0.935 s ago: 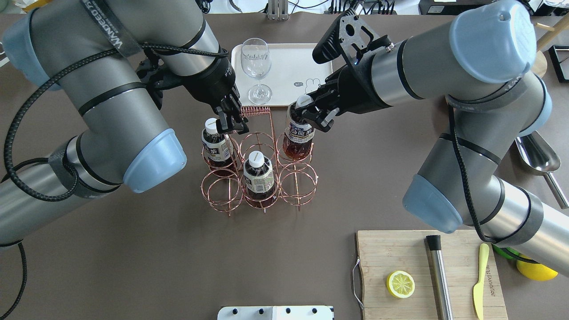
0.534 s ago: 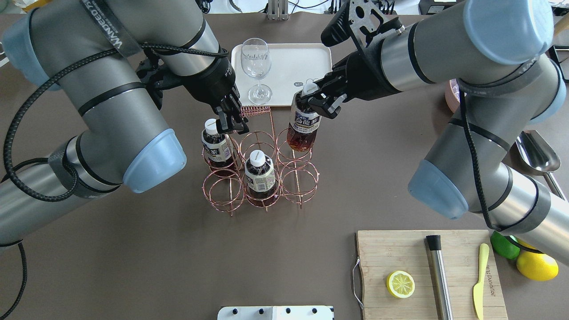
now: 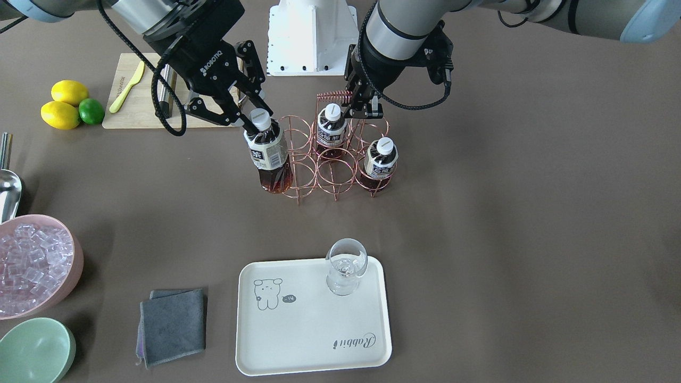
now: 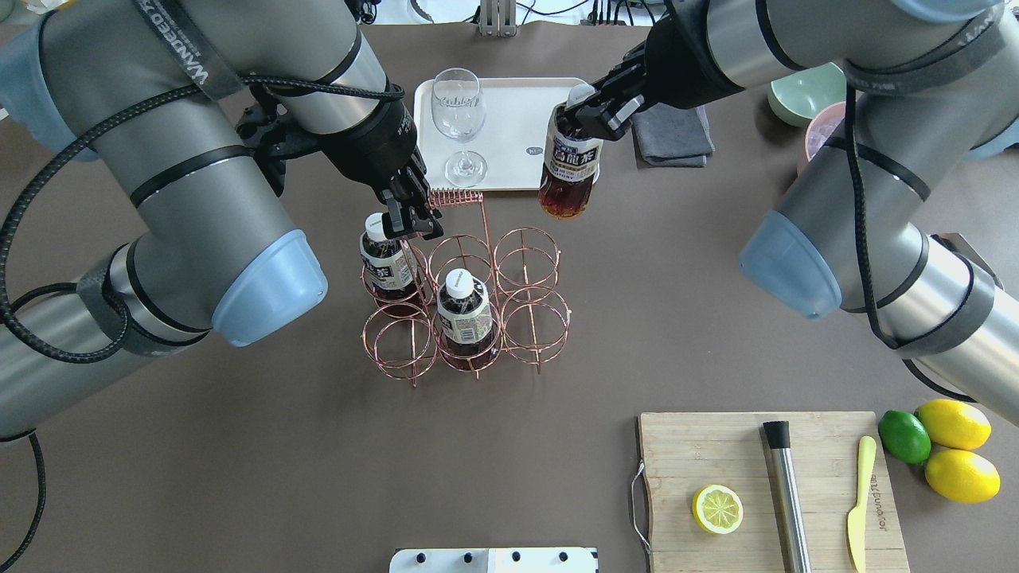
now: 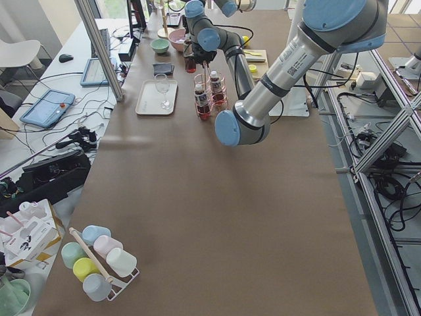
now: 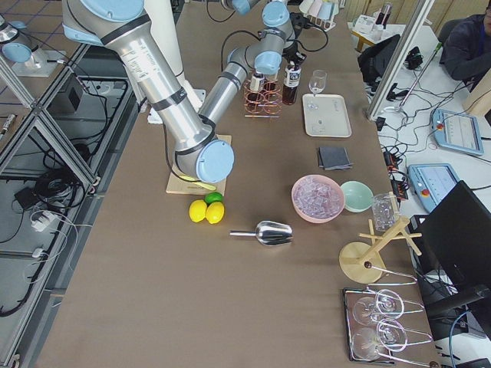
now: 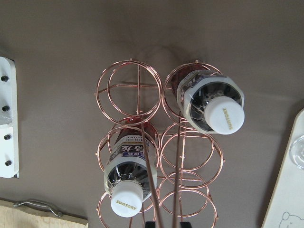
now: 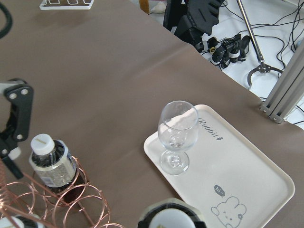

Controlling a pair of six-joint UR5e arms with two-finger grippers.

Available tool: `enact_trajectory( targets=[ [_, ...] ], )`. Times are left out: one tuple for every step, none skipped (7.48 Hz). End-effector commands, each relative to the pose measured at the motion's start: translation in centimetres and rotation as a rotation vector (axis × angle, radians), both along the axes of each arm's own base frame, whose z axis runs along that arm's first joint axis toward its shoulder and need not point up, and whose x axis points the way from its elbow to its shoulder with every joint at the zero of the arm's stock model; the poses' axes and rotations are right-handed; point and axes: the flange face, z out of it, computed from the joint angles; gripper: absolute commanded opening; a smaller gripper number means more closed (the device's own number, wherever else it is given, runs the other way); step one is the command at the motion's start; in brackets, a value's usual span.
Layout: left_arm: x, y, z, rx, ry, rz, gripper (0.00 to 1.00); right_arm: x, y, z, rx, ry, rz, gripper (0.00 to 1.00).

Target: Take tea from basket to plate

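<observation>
My right gripper (image 4: pixel 587 105) is shut on a tea bottle (image 4: pixel 568 171) just under its white cap. It holds the bottle clear of the basket (image 4: pixel 455 196), in the air over the near right corner of the cream plate (image 4: pixel 517 111). In the front view the gripper (image 3: pixel 254 121) and bottle (image 3: pixel 270 154) hang beside the rack. Two other tea bottles (image 4: pixel 388 267) (image 4: pixel 464 314) stand in the rack's rings. My left gripper (image 4: pixel 410 219) is shut on the basket's wire handle below its coil (image 3: pixel 331 97).
A wine glass (image 4: pixel 459 119) stands on the plate's left part. A grey cloth (image 4: pixel 673 135) lies right of the plate. A pink bowl of ice (image 3: pixel 32 266) and a green bowl (image 3: pixel 34 351) lie beyond. A cutting board (image 4: pixel 764 485) lies at the front right.
My right gripper has lifted the tea bottle out of the basket's back right ring and carried it up and toward the plate. My left gripper has stayed on the handle.
</observation>
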Motion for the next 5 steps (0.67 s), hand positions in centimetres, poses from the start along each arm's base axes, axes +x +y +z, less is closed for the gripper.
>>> enact_trajectory(
  targets=[
    [-1.5, -0.6, 0.1, 0.000, 0.002, -0.019, 0.00, 0.0, -5.6, 0.3, -0.023, 0.046, 0.051, 0.00],
    [-2.1, -0.3, -0.2, -0.002, -0.001, -0.022, 0.00, -0.3, -8.0, 0.3, -0.034, 0.066, 0.064, 0.00],
    [-4.7, -1.0, -0.6, 0.015, -0.018, -0.034, 0.00, -0.7, -10.2, 0.2, -0.054, 0.078, 0.079, 0.00],
    [-7.5, -0.9, -0.7, 0.026, -0.014, -0.007, 0.00, -1.3, -13.0, 0.2, -0.081, 0.091, 0.095, 0.00],
    [-9.9, -0.7, -0.6, 0.033, -0.024, -0.006, 0.00, -2.0, -14.8, 0.4, -0.107, 0.085, 0.110, 0.00]
  ],
)
